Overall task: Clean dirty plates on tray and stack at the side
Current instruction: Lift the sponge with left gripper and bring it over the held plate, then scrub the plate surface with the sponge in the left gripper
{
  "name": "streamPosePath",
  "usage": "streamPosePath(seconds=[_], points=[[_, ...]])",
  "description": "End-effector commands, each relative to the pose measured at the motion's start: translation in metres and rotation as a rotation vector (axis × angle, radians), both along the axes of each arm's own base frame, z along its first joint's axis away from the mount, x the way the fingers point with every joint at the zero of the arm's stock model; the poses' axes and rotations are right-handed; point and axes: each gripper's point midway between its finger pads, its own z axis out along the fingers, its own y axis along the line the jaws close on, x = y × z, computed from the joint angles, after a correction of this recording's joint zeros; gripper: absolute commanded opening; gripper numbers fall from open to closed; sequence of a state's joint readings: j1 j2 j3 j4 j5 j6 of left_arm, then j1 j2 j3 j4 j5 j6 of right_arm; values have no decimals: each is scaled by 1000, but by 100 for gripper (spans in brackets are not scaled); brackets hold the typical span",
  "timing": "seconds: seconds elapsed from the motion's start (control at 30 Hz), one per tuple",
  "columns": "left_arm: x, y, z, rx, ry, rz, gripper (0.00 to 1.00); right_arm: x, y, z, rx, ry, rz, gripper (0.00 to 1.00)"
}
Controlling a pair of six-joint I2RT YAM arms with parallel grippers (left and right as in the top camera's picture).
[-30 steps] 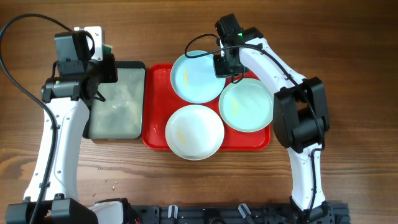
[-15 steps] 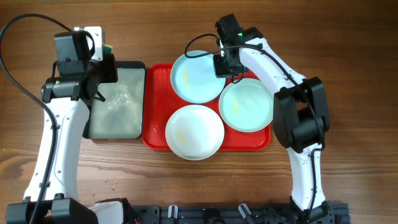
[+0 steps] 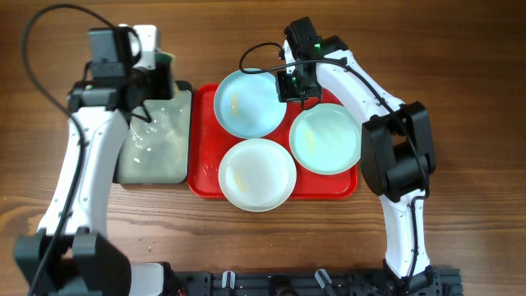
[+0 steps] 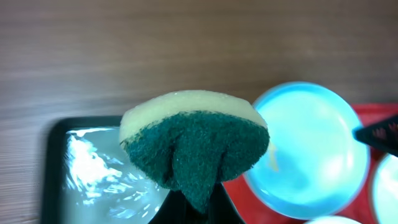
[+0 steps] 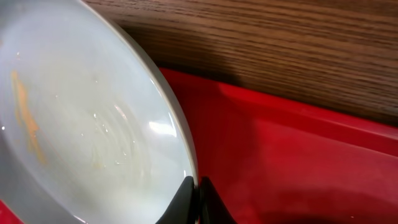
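Pinching the far aqua plate by its right rim in the shut right gripper, likely steadying it at the far end of the red tray; clamping the sponge in the left gripper alongside, for scrubbing.

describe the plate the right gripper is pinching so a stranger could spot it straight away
Start at the red tray in the middle of the table, which carries three plates. The one meant is the pale aqua plate at the tray's far corner, nearest the black-rimmed tray. Unlike the other aqua plate and the white plate, it has the right gripper closed on its rim.
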State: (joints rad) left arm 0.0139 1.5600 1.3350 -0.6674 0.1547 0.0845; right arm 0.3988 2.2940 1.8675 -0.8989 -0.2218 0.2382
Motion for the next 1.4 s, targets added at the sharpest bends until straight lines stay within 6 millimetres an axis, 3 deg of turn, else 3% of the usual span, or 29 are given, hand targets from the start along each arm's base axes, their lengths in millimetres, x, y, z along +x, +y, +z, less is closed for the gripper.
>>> streamPosePath(seconds=[0.0,0.1,0.23,0.37,0.47,0.6,0.73,0.87,0.97,1.13,1.37], points=[[4,-47,-29,-130,99,-41,4,-8,6,-13,28,56,-17,4],[3,-83,-55,-141,165,-89,4,-8,6,-13,31,61,-37,4],[5,-119,-73,-162,190,-118,4,-8,6,-13,31,58,-37,4],[22,-140,-97,-196,185,-73,4,-5,8,-12,37,45,-37,4],[29,-141,-112,-190,186,-62,4,-5,8,-12,37,45,-36,4],[36,-121,-119,-107,168,33,4,-4,7,-12,35,44,-37,4],[34,-121,-128,-119,194,54,4,-3,7,-12,35,40,-37,4],[36,-121,-152,-121,231,77,4,-3,8,-12,35,40,-37,4],[37,-121,-156,-120,231,77,4,-3,8,-12,36,40,-37,4],[26,-118,-180,-95,306,81,4,-3,8,-12,35,40,-35,4],[6,-137,-210,-177,428,17,4,-4,8,-12,36,40,-33,4]])
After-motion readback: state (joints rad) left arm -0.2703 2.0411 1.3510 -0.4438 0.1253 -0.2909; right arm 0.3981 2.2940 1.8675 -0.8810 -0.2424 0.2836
